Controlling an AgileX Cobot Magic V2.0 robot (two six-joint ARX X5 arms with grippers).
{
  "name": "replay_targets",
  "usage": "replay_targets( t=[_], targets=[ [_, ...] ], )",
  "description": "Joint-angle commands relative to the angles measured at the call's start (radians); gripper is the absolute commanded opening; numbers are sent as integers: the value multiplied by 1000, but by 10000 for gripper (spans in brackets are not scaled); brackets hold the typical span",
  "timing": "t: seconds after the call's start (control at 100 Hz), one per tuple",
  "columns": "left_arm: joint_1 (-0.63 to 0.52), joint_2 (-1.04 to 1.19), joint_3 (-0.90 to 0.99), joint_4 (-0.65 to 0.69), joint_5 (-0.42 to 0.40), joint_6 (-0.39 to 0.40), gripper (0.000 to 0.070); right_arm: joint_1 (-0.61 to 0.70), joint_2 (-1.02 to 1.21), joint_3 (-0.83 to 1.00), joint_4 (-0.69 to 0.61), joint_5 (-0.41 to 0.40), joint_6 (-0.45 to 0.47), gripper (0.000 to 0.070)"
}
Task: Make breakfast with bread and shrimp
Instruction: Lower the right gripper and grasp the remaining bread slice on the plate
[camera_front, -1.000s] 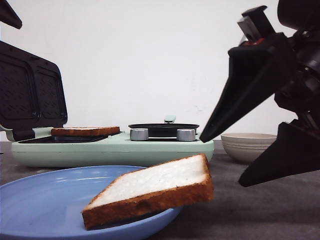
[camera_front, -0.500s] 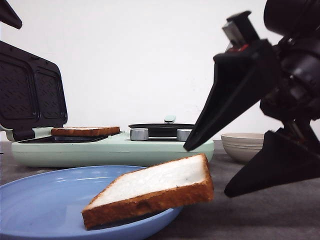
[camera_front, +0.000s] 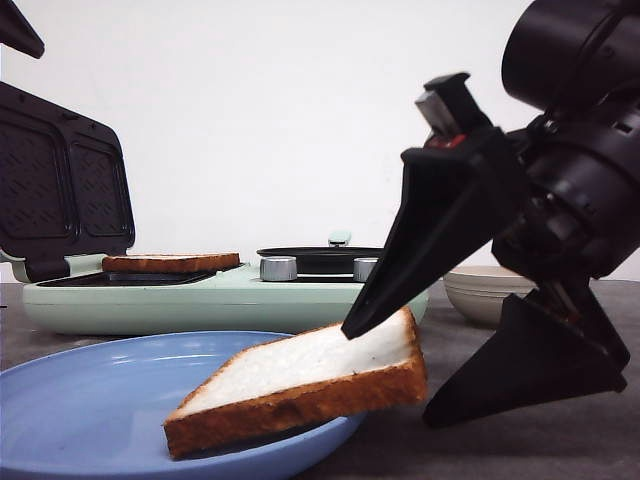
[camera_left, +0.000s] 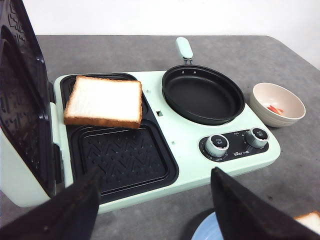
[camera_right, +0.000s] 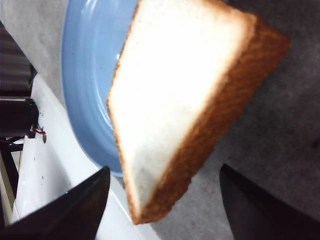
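- Mint-green breakfast maker (camera_front: 225, 300) sat at the back with its lid (camera_front: 60, 185) flipped up; one bread slice (camera_left: 105, 100) lay on its far grill plate, the frying pan (camera_left: 202, 95) was beside that, and a bowl (camera_left: 277, 102) stood off at 3 o'clock.
- The other slice (camera_front: 310, 380) was propped half over the blue plate's (camera_front: 90, 410) rim, tilted up toward 2 o'clock.
- Right gripper (camera_front: 385, 375) was wide open, straddling that slice's raised corner, upper finger tip right at its top face.
- Left gripper (camera_left: 155, 200) hung open above the grill.

- Bread slice (camera_front: 310, 385): porous pale crumb, rough brown crust.
- Plate (camera_front: 90, 400): smooth, glossy blue.
- Knobs (camera_left: 217, 144): shiny metal.
- Grill plate (camera_left: 122, 157): matt black, ridged.
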Motion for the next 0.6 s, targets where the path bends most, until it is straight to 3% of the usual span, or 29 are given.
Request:
replay_targets(
  t=[0.0,0.12,0.26,0.46,0.59],
  targets=[
    [-2,3,6,11,1,10,364,11,19,13,15,0,5,382],
    [-2,3,6,11,1,9,364,11,19,13,15,6,3,173],
    [-2,3,6,11,1,9,358,11,19,13,14,13,3,2],
    [-2,3,6,11,0,9,358,11,17,13,18,39,4,2],
    [-2,3,6,11,1,9,358,11,4,16,52,11,26,2]
  ],
)
